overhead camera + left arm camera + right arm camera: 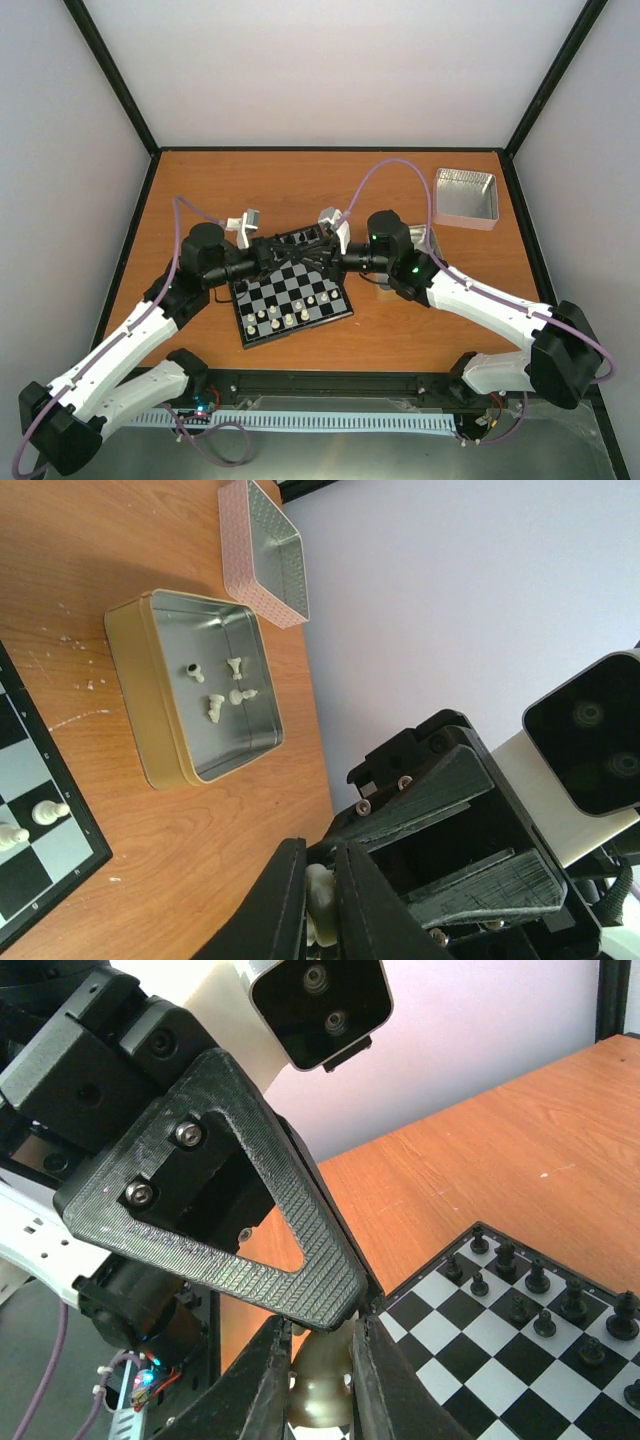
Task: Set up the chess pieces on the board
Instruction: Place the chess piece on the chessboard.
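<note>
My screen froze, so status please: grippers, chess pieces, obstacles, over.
Left gripper shut on white piece, over board far edge. Right gripper grips same piece, tip to tip. Four loose pieces lie in gold tin. Black pieces stand on board.

Tiny cream chess pieces [290, 319] upright on the black-and-silver board's [280, 290] near rows

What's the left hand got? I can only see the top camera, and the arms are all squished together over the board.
Observer: The left wrist camera shows the left hand shut on one tiny white chess piece.
Operator: Are there more left to grab?
Observer: Yes. The gold tin, mostly hidden in your view, has four tiny pieces lying inside.
</note>
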You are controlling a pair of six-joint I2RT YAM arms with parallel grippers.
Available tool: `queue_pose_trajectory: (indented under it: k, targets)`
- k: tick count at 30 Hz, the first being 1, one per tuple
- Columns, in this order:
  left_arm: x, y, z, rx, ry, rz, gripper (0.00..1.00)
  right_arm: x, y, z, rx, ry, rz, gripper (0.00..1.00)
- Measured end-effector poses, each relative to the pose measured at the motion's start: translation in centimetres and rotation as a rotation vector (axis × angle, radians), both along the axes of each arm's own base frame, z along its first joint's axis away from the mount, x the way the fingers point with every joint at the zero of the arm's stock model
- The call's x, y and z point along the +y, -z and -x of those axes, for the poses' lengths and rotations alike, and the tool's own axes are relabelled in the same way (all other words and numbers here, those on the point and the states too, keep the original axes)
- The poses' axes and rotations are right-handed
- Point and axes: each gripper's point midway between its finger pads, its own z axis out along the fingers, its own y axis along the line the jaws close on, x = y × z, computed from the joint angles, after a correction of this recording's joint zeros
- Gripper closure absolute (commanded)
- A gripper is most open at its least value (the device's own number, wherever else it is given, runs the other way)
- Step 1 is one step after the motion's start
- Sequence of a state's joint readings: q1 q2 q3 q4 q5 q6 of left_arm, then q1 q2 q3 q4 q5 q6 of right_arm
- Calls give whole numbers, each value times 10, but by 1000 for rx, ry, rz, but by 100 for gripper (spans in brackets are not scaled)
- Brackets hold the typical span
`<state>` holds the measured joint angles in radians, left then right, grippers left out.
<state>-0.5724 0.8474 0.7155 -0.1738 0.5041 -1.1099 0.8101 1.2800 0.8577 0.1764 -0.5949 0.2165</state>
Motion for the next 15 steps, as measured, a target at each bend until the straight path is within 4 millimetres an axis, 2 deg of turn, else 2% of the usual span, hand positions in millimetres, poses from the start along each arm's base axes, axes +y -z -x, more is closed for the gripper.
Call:
queue_pose_trajectory:
  k: [3, 5, 9, 11, 15]
  targets:
    - [0, 2, -2, 2, -8, -5, 99, 0, 1, -3, -2, 11, 5, 71]
    - [0, 2, -3, 0, -10, -7, 99, 0, 3, -4, 3, 18, 12, 57]
    - [2, 4, -4, -33, -12, -35, 99, -1, 8, -9, 30, 48, 29, 42]
    - [5, 8, -7, -63, -19, -73, 99, -2, 8, -11, 39, 65, 31, 38]
    - [14, 16, -10, -159, -32, -191, 99, -10, 1, -11, 70, 104, 15, 37]
